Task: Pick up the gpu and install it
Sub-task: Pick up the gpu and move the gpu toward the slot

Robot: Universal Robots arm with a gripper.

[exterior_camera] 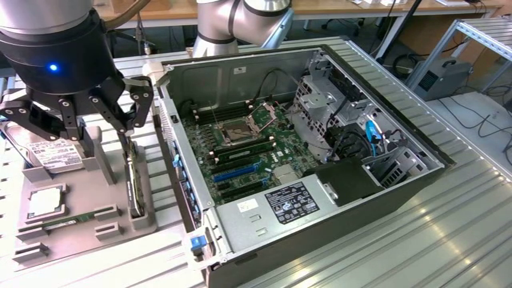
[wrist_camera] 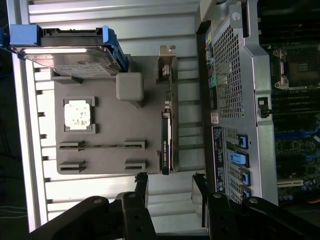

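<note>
The gpu (exterior_camera: 135,185) stands on its edge in a slot of the grey holder tray (exterior_camera: 80,195), at the side next to the computer case. In the wrist view the gpu (wrist_camera: 166,145) appears edge-on as a thin dark strip, with its pale metal bracket (wrist_camera: 166,65) at the far end. My gripper (exterior_camera: 100,126) hangs above the tray, over the gpu's end, not touching it. Its jaws are open, and the fingers (wrist_camera: 141,187) stand wide apart on either side of the card's line with nothing between them.
The tray (wrist_camera: 105,125) also holds a hard drive (wrist_camera: 75,55) in a blue caddy, a processor chip (wrist_camera: 78,114) and a memory stick (wrist_camera: 102,145). The open computer case (exterior_camera: 240,72) lies on the exterior view's right, showing its motherboard with a blue slot (exterior_camera: 236,173).
</note>
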